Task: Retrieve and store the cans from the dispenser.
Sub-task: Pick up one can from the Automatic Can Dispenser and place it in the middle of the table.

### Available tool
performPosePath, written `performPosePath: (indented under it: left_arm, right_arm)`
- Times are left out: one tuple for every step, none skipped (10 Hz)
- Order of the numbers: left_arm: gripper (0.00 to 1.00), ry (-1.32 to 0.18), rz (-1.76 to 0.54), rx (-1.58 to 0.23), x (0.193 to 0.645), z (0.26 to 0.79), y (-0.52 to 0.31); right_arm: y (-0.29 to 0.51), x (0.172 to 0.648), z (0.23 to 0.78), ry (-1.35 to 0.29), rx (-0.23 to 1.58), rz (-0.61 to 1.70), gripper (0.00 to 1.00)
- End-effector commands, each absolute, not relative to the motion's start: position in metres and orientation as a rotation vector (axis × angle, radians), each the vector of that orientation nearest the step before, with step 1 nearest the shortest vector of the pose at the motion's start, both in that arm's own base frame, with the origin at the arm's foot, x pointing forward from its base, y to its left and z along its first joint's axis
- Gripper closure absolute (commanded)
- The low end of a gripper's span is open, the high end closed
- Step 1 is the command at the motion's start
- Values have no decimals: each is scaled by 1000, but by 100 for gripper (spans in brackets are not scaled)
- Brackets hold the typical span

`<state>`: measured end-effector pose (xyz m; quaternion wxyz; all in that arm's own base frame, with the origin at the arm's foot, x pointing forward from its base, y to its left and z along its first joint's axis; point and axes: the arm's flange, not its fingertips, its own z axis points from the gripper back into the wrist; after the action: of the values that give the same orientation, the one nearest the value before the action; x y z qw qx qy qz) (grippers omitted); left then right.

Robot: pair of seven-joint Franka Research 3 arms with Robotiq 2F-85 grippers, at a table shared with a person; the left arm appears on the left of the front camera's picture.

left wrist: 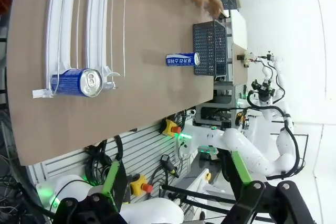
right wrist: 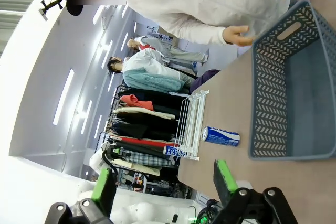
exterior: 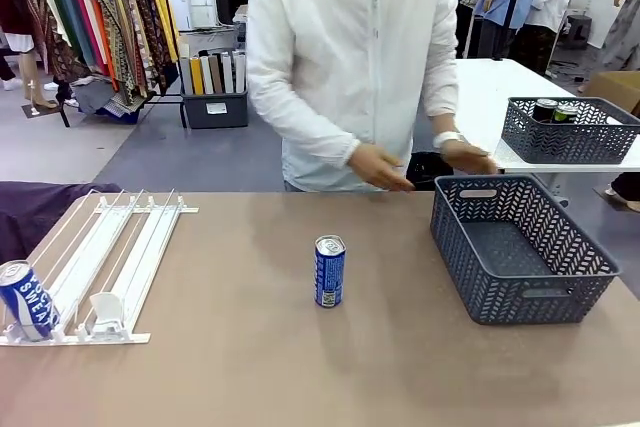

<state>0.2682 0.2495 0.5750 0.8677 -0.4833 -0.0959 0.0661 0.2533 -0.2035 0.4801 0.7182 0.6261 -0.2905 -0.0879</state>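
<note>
Both pairs of jaws are spread wide, with nothing held. One blue can is seen upright mid-tabletop near the grey basket, another can at the dispenser's near end. The upright can (slim, easily tipped) could be knocked over if approached off-centre.

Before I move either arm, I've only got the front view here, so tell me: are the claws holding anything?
Observer: The left claw is open and empty.
Operator: And the right one?
Observer: The right claw is open and empty too.
Operator: What is the left wrist camera pointed at?
Observer: It looks past the table's near edge at the end of the dispenser, where a blue can sits.
</note>
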Motion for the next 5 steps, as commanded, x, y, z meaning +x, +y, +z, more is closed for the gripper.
performPosePath:
  left_arm:
    - [0, -206, 115, -1017, 265, 575, 251]
    - [0, -201, 138, -1012, 268, 575, 250]
    - [0, -260, 220, -818, 285, 577, 224]
    - [0, -184, 163, -729, 300, 572, 199]
    - [0, -155, 175, -588, 312, 560, 170]
  right_arm:
    - [-203, 255, 482, -672, 1393, -176, 0]
    - [-203, 255, 482, -672, 1393, -176, 0]
    - [-203, 255, 482, -672, 1393, -176, 0]
    - [-203, 255, 482, -672, 1393, -176, 0]
    - [-203, 255, 482, -672, 1393, -176, 0]
